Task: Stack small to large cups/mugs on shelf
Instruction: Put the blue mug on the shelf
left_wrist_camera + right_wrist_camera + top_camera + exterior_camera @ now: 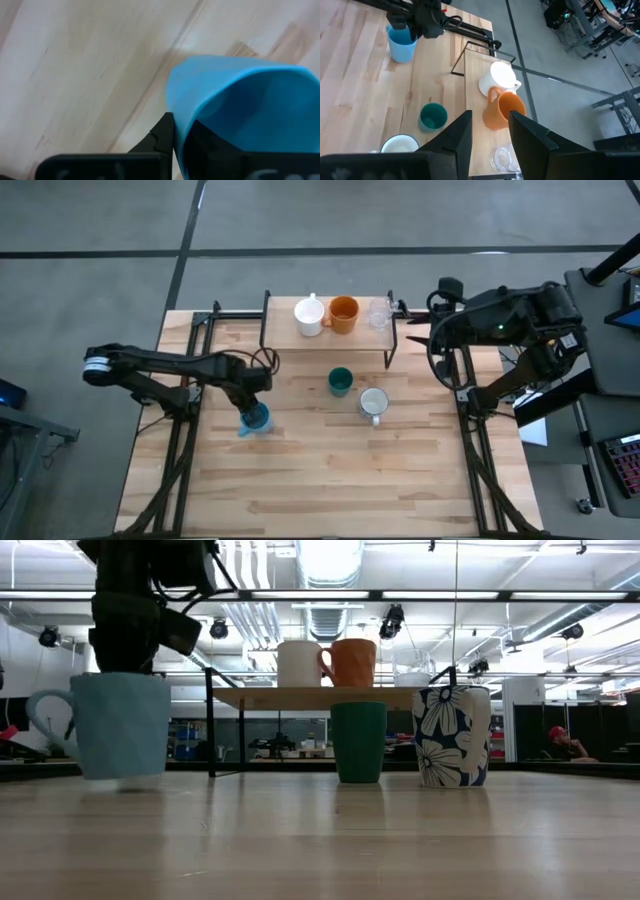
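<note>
While your left gripper [254, 409] is clenched on the rim of the light blue mug [256, 419], one finger inside it and one outside, the mug hangs just off the table [300, 480]; your right gripper [489, 131] hangs spread above the shelf [350, 337], clear of the cups there.

Left gripper [254, 412] at about eight o'clock, fingers clamped on what it holds; right gripper [412, 310] waits at two o'clock, fingers [457, 135] parted
</note>
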